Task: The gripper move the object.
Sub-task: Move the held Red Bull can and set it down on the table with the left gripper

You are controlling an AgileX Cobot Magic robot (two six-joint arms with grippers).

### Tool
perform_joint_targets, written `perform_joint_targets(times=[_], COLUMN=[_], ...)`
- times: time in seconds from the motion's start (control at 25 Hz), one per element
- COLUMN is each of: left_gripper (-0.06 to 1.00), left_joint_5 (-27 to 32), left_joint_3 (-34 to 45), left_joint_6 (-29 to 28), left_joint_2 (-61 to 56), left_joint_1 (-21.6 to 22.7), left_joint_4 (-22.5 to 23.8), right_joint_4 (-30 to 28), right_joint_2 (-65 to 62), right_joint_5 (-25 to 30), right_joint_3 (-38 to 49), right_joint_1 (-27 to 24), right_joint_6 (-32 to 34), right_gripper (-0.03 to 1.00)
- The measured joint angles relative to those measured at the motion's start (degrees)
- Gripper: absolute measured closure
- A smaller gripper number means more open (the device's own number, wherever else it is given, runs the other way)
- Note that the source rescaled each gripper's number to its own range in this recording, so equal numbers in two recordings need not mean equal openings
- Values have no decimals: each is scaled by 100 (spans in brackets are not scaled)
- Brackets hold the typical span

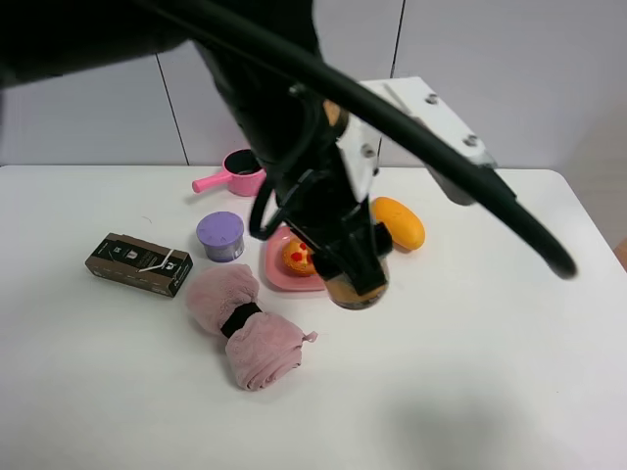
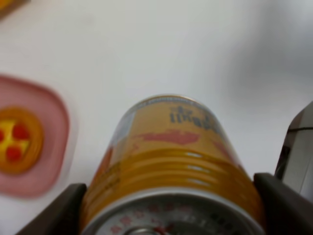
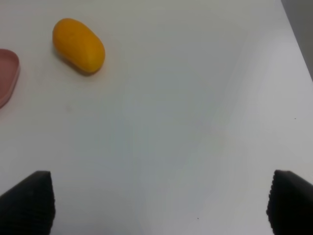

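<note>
The golden-orange can (image 1: 355, 291) with red markings sits between the black fingers of my left gripper (image 1: 351, 266), just right of the pink plate (image 1: 277, 272). In the left wrist view the can (image 2: 171, 147) fills the lower middle of the frame, with the gripper (image 2: 171, 208) shut on it, a finger on either side and its silver top toward the camera. The can hangs well above the table. My right gripper (image 3: 161, 200) is open and empty over bare white table; it is out of the exterior view.
A small tart (image 1: 298, 257) lies on the pink plate. An orange mango-like fruit (image 1: 400, 223) is behind the can. A lilac tub (image 1: 220, 235), a dark box (image 1: 137, 262), a rolled pink towel (image 1: 245, 328) and a pink ladle-cup (image 1: 240, 174) lie to the left.
</note>
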Motion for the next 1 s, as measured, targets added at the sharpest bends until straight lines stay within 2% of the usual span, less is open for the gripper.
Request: perform_joint_targets(times=[0.16, 0.36, 0.72, 1.0], left_gripper=[92, 92, 92, 92], left_joint_5=[91, 20, -1048, -1321], left_joint_3=[-504, -662, -667, -667], left_joint_6=[124, 281, 329, 346], left_joint_2=[599, 1168, 1556, 2123], left_joint_1=[-134, -141, -141, -141], left_joint_4=[-80, -34, -13, 359], right_joint_4=[0, 0, 0, 0], right_joint_2=[0, 0, 0, 0], right_joint_5=[0, 0, 0, 0], right_joint_3=[0, 0, 0, 0], right_joint_1=[0, 0, 0, 0], right_joint_6=[0, 0, 0, 0], right_gripper=[-3, -3, -3, -3])
